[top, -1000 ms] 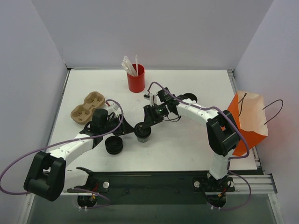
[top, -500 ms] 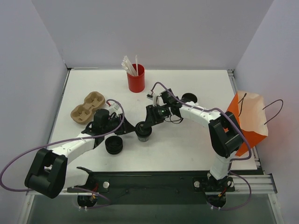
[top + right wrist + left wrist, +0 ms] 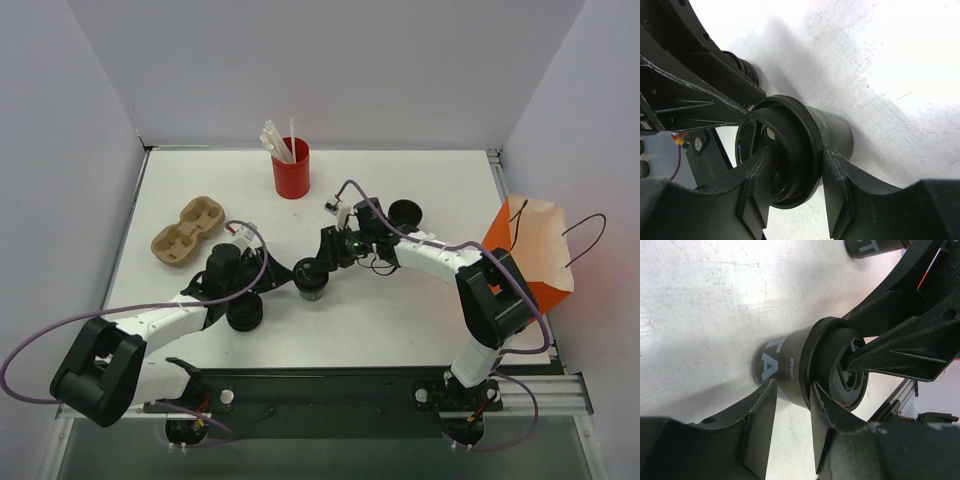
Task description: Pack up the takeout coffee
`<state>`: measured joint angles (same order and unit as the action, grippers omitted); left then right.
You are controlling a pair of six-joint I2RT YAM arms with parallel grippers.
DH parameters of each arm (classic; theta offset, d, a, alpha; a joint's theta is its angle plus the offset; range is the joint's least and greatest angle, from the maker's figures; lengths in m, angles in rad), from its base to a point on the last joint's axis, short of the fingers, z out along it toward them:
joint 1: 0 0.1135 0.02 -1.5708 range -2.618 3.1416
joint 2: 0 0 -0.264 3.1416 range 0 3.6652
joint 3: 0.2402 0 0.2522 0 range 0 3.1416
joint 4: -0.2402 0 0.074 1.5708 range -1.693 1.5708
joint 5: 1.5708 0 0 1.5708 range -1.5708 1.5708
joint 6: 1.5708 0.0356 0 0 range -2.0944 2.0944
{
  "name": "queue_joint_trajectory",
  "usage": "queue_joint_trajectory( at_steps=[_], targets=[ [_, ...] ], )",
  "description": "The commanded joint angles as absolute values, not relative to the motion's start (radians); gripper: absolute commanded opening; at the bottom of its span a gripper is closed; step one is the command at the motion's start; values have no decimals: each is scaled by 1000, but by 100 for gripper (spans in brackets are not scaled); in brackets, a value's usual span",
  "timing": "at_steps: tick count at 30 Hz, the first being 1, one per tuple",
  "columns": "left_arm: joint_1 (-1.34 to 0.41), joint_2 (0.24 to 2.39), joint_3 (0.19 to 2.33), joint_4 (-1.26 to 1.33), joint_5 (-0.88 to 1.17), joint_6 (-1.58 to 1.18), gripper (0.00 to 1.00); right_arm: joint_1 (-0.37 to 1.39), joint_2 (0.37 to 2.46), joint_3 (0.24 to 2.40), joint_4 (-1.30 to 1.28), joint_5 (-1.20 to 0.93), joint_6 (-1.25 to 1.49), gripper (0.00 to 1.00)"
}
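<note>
1. Cup carrier: cardboard, two wells, far left on the table.
2. Left arm: left jaws part open at the edge of the coffee cup's lid.
3. Stack of loose lids: near side, just beside the left arm.
4. Red cup of straws: far centre.
5. Coffee cup: upright at table centre, between the two arms.
6. Right arm: right jaws pinch the lid by its rim.
7. Second cup: just beyond the right arm.
8. Orange bag: standing at the right table edge.

Handling: this looks like lid fitting. The left jaws are best kept steady while the right presses the lid down level, since a tilted push could tip the cup.

Not legible: whether the lid is seated all round, what the cup holds, and whether the second cup is lidded. The right arm covers part of the bag.
</note>
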<state>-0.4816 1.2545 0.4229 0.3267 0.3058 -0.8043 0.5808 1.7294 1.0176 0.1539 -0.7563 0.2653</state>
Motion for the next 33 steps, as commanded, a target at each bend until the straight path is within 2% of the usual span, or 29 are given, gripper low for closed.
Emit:
queue_joint_trajectory(
  at_steps=[1,9,13,15,19,22,23,33],
  targets=[
    [-526,1420,356,117,180,-775,42,621,1832,890,63,-589,202,29],
    [-548,1396,310,152,216,-810,43,624,1824,859,94,-606,170,29],
    [-512,1245,366,264,428,-804,49,618,1813,890,55,-609,124,29],
    [-483,1220,490,227,533,-737,50,617,1815,920,23,-626,86,29],
    [-444,1232,627,114,615,-605,51,614,1833,983,-46,-641,55,29],
    [-384,1250,618,159,714,-603,54,611,1842,1014,-74,-647,51,29],
    [-370,1250,609,182,730,-613,60,611,1844,1022,-84,-647,49,30],
    [-354,1281,641,117,664,-545,61,611,1833,1055,-120,-646,31,29]
  ],
)
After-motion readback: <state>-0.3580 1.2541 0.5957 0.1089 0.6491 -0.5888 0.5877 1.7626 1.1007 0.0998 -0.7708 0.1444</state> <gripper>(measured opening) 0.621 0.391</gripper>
